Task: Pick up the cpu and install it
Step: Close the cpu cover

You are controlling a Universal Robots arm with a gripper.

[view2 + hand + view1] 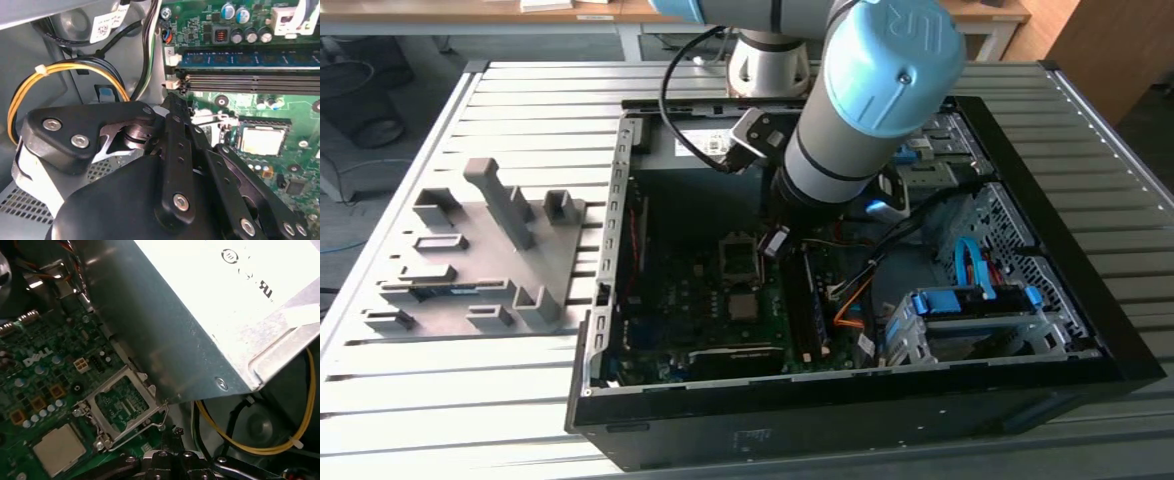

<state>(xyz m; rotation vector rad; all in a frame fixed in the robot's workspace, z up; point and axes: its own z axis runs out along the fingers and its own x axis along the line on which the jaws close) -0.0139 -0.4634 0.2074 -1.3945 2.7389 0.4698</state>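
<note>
My hand [173, 438], pressed together, hangs by the open socket [122, 405]; the cpu [57, 447] lies just beside it, and the power-supply box [200, 315] looms close.

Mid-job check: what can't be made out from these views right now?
Exterior view: the arm hides the board behind it; the cpu is too small to judge its seating.
Second wrist view: the gripper and its black links cover the board beside the cpu.
First wrist view: the power-supply box hides what lies behind it; the gripper is cut off by the picture's edge.
</note>
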